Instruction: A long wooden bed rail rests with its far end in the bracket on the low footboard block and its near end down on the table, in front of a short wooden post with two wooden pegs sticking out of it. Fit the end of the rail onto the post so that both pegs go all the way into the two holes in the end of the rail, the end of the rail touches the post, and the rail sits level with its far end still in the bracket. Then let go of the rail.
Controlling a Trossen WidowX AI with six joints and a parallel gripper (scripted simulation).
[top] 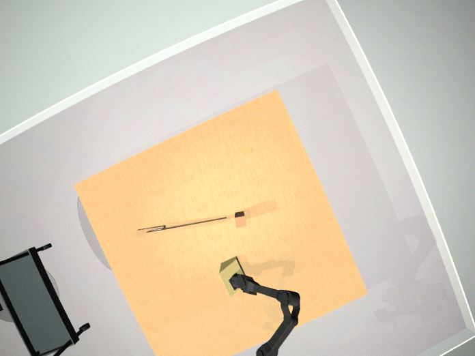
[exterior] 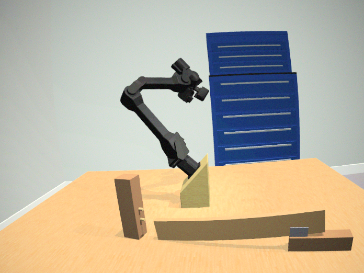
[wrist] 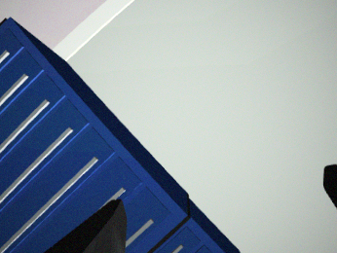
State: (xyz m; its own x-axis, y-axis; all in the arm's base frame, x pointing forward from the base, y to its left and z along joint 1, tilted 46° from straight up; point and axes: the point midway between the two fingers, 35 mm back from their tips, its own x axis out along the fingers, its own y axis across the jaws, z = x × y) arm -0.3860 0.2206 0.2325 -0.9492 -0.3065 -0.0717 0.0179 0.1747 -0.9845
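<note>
Nearest in the exterior view, can see a low footboard block (exterior: 320, 244), towards the right edge of the desk (top: 183, 172) (exterior: 58, 220). Can find the wooden rail (top: 195, 223) (exterior: 235, 229) between block and post, long axis slanting to the desk's edges, pointing one end at the post and climbing gently towards the right edge. Can see its raised end in the bracket (exterior: 298, 231), its low end down on the tabletop, just short of two pegs (exterior: 140, 209) (both bare, by the look of them). Can place the upright wooden post (top: 239, 214) (exterior: 127, 205) off the rail's low end, towards the left edge.

Farther back, can see the arm (top: 282, 333) (exterior: 152, 123) on a wedge base (top: 228, 266) (exterior: 195, 193), nearer the far edge; can call the gripper (exterior: 194, 97) (wrist: 226, 194) open, gripping nothing, high above the desk. Beyond the far edge, towards the far right corner, can see a blue drawer cabinet (exterior: 256, 117) (wrist: 97, 146); cannot see inside its drawers
</note>
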